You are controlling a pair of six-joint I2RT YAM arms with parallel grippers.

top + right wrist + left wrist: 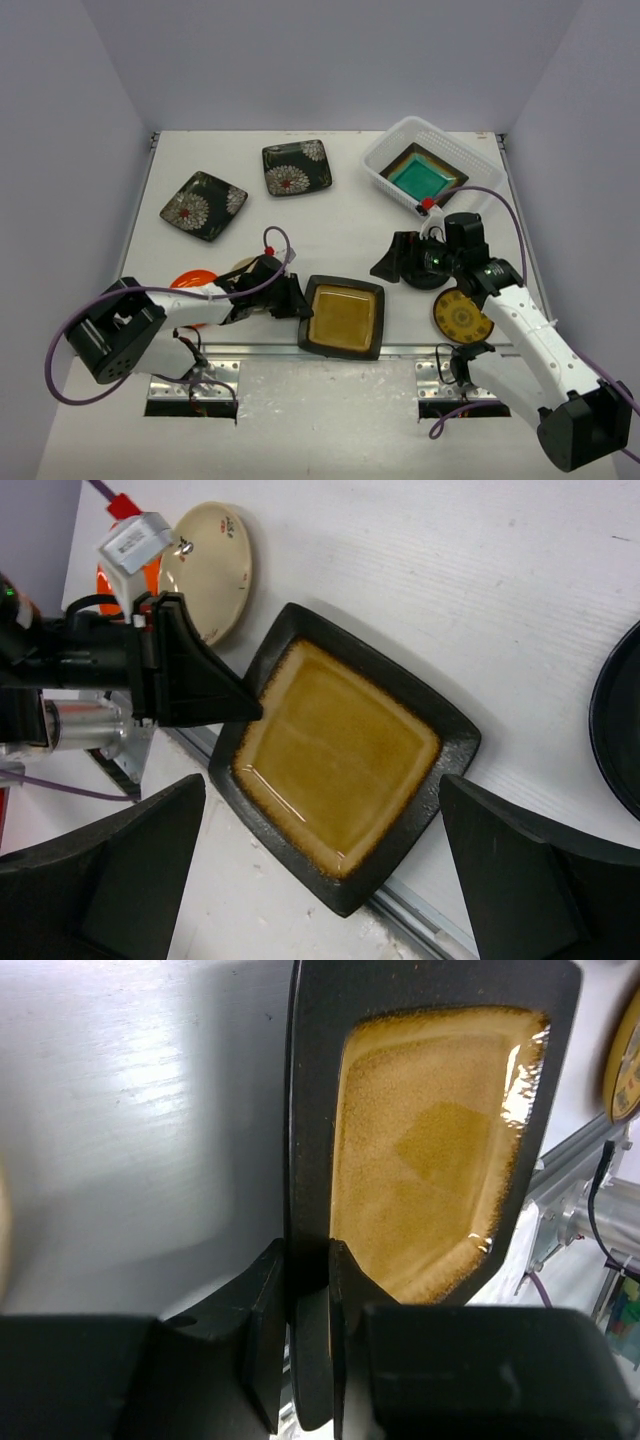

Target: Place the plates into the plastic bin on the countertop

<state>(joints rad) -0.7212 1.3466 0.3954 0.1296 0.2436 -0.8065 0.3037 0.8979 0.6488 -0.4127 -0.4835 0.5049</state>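
Left jaws pinched on left rim of amber-centred square plate (345,316) at front of worktop (330,225), yellow-patterned round plate (462,316) well to the right and front of right jaws, right jaws spread wide, holding nothing, plastic bin (455,143) just beyond them with teal-centred plate (422,177) inside, two floral square plates (204,205) (297,167) well beyond left jaws.

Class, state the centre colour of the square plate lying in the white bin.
Teal, on the square plate; clearest in the top external view.

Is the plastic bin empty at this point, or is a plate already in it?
Not empty: the plastic bin holds one square teal-centred plate, which lies inside its walls. No other plate shows in it.
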